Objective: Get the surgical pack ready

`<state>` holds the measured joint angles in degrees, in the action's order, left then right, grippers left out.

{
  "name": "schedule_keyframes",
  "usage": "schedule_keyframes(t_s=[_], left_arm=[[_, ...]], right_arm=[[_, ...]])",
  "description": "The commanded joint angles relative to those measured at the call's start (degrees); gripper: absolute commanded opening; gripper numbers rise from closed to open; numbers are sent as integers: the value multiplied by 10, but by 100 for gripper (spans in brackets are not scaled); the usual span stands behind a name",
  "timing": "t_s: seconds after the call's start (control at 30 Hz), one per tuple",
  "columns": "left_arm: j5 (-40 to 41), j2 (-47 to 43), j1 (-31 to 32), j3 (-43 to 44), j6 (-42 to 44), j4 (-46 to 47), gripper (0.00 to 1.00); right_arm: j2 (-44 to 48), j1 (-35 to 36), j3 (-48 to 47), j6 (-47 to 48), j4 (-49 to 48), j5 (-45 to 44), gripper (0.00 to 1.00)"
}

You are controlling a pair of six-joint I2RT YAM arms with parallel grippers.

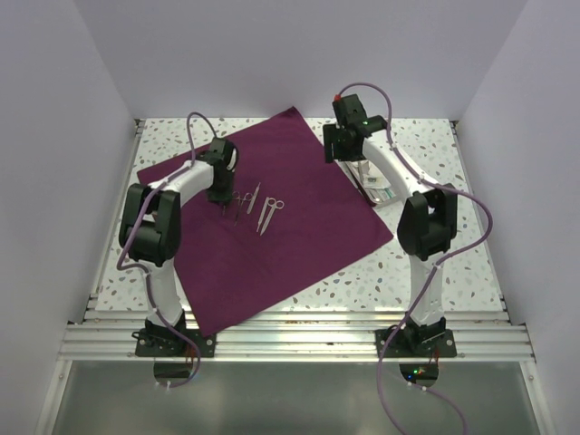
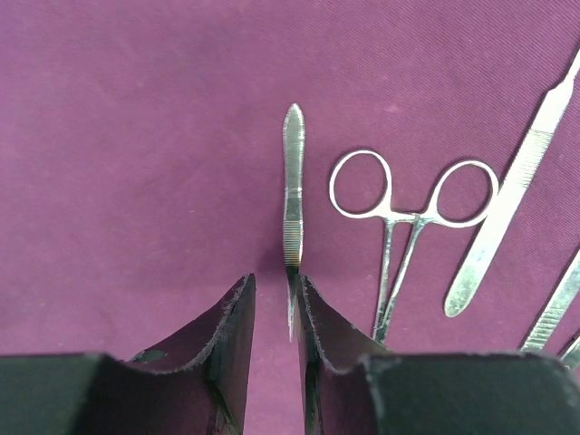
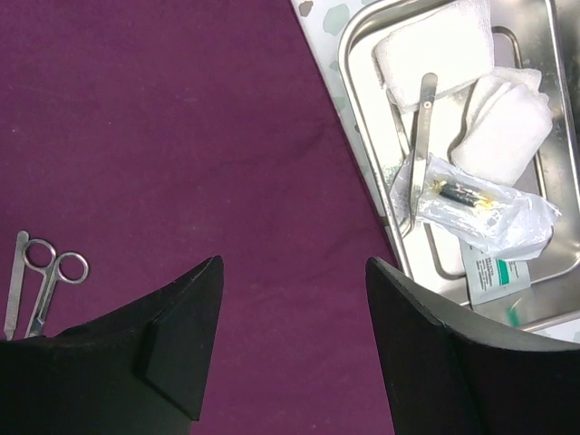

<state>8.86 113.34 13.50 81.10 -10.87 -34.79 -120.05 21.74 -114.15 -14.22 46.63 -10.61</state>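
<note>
Left of centre on the speckled tabletop [image 1: 426, 263], the left hand [image 2: 275, 285] hangs low over the surgical pack [image 1: 299, 227], its jaws narrowly apart around the near end of a slim steel instrument [image 2: 293, 172]. The tool lies against the right jaw with a gap still showing on its other side, so no firm hold is visible. Just to the right, a ring-handled clamp [image 2: 403, 217] and a flat steel handle [image 2: 507, 208] lie in a row on the cloth. The pack itself is a maroon sheet spread flat and set cornerwise across the middle of the tabletop. Farther right, the right hand [image 3: 294, 263] hovers partly open and empty above the sheet's right edge, beside the steel tray [image 3: 345, 63]. The tray holds gauze squares [image 3: 435, 50], a long steel tool and a clear packet [image 3: 476, 204]. The job looks partly done: the drape is out and several instruments are placed, but the tray's contents remain to be moved and no folding has begun.
</note>
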Motion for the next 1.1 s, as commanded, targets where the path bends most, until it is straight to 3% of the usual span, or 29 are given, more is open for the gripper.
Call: schedule_keyframes(t_s=[0.0, 0.2, 0.4, 0.53, 0.6, 0.63, 0.73, 0.77, 0.87, 1.07], left_arm=[[-23, 7, -7, -1, 9, 20, 28], [-39, 8, -7, -11, 7, 27, 28], [-55, 6, -13, -12, 2, 30, 0], [-81, -29, -21, -4, -9, 16, 0], [-133, -60, -22, -7, -26, 14, 0], [-160, -68, -22, -9, -34, 15, 0], [-255, -107, -21, -40, -71, 40, 0], [-272, -117, -21, -51, -91, 50, 0], [-322, -158, -21, -90, -119, 74, 0], [-380, -194, -21, -138, -151, 110, 0]], right_arm=[[30, 10, -15, -11, 0, 11, 67], [23, 27, -20, -14, 5, 15, 67], [13, 38, -33, -27, 12, 36, 67], [-14, 38, -62, -71, 16, 135, 71], [-13, 38, -29, -127, -20, 227, 78], [-7, 38, -4, -180, -92, 257, 83], [19, 49, 102, -270, -209, 332, 87], [22, 52, 122, -320, -272, 344, 87], [13, 62, 147, -370, -320, 365, 86], [6, 83, 159, -400, -368, 366, 83]])
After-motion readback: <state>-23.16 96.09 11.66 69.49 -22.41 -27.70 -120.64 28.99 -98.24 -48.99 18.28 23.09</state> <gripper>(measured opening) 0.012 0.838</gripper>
